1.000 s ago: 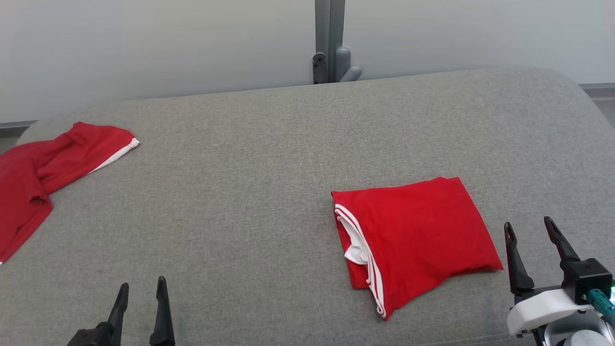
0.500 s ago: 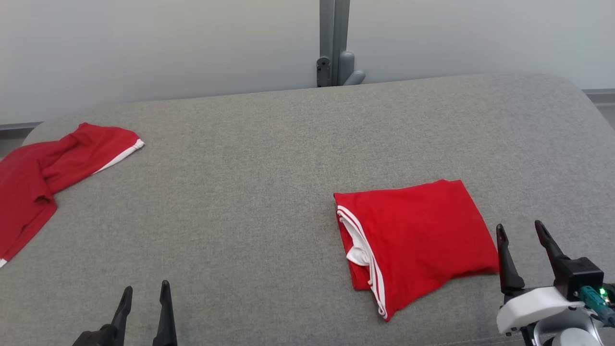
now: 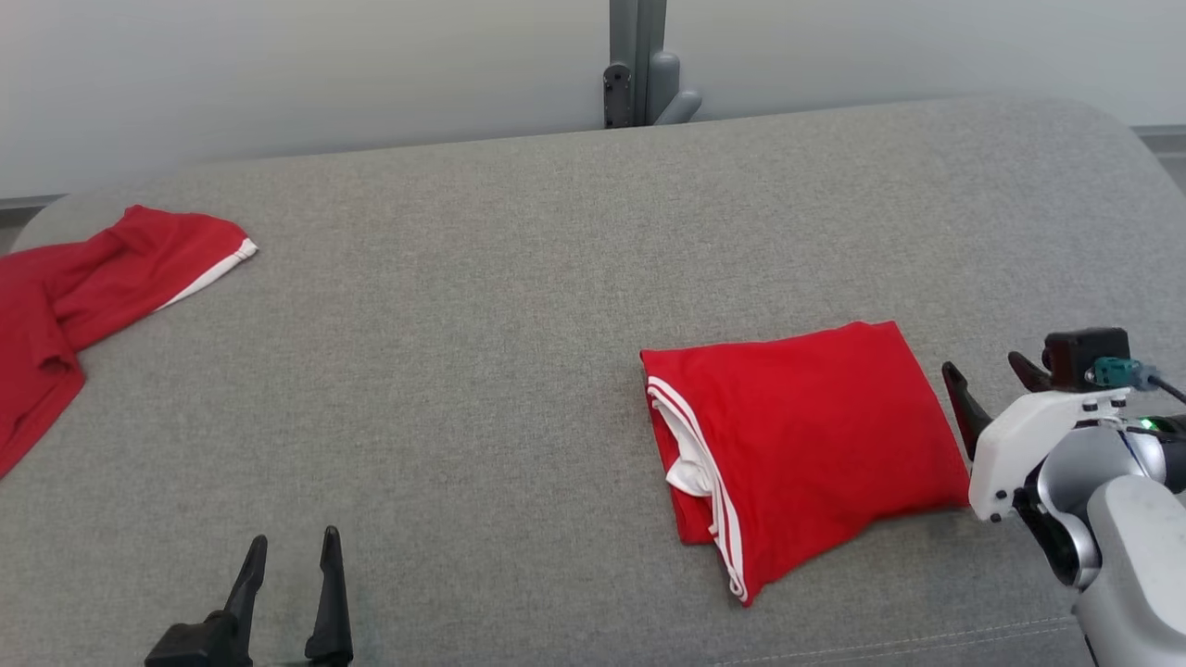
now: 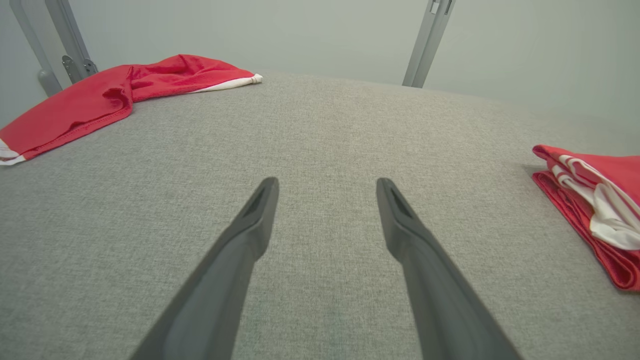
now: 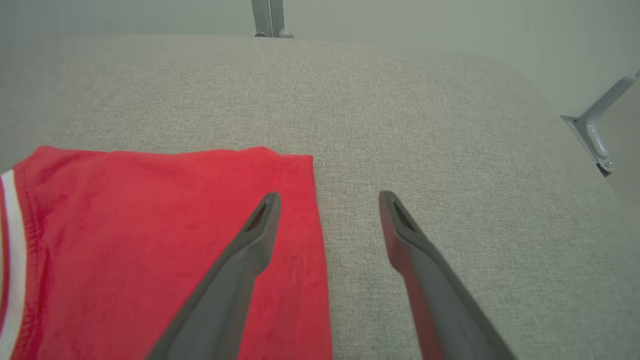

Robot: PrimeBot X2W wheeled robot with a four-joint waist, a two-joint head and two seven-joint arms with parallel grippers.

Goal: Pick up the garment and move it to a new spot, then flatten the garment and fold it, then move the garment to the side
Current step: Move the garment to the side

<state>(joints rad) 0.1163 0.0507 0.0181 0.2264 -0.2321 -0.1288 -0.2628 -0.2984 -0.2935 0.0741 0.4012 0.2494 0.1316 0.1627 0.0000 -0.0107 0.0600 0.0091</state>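
You had the grey padded surface (image 3: 519, 306) spread across the whole workspace, with a pale wall behind it. At its far left edge lay a loose red garment (image 3: 83, 278), crumpled, with a white-trimmed end pointing toward the middle; part of it ran out of the head view.

The folded garment (image 3: 815, 435), red with white stripes, sat on the right half of the surface, near the front edge. It was a rough rectangle, and its layered, white-lined open side faced left. In the left wrist view that striped side (image 4: 595, 200) showed at the far right.

Your right gripper (image 3: 980, 363) was just beside the folded garment's right edge, fingers spread wide and holding nothing. In the right wrist view, the right gripper (image 5: 328, 195) straddled that edge: one finger over the red cloth (image 5: 165, 235), the other over bare grey fabric. You could not tell whether either finger touched.

Your left gripper (image 3: 295, 535) was at the lower left, well apart from both garments, also spread wide and empty over bare fabric.

A grey metal post (image 3: 637, 56) stood at the back.
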